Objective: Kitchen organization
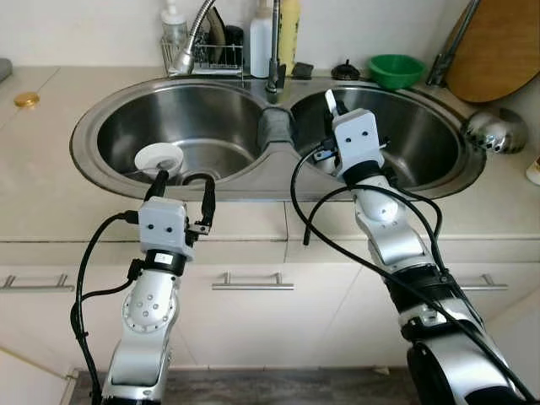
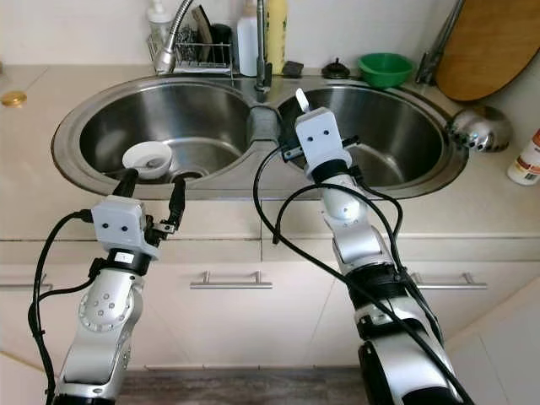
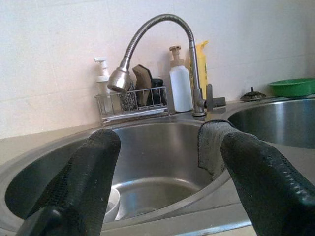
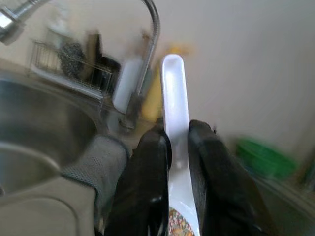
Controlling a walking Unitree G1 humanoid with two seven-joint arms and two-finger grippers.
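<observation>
A double steel sink (image 1: 93,160) lies before me. A small white bowl (image 1: 159,158) sits in the left basin near the drain. My left gripper (image 1: 184,179) hovers at that basin's front rim, open, with nothing between its black fingers (image 3: 86,182). Over the right basin, close to the divider, my right gripper (image 4: 177,130) is shut on a white spoon (image 4: 173,88), which points up and away (image 1: 331,103). A grey cloth (image 3: 211,142) is draped over the divider.
A bendy faucet (image 1: 192,38), a wire rack (image 1: 215,55) of scrubbers, a white bottle (image 1: 261,38) and a yellow bottle (image 1: 288,29) line the back. A green bowl (image 1: 396,69), a wooden board (image 1: 498,46) and a steel ladle (image 1: 494,128) stand to the right.
</observation>
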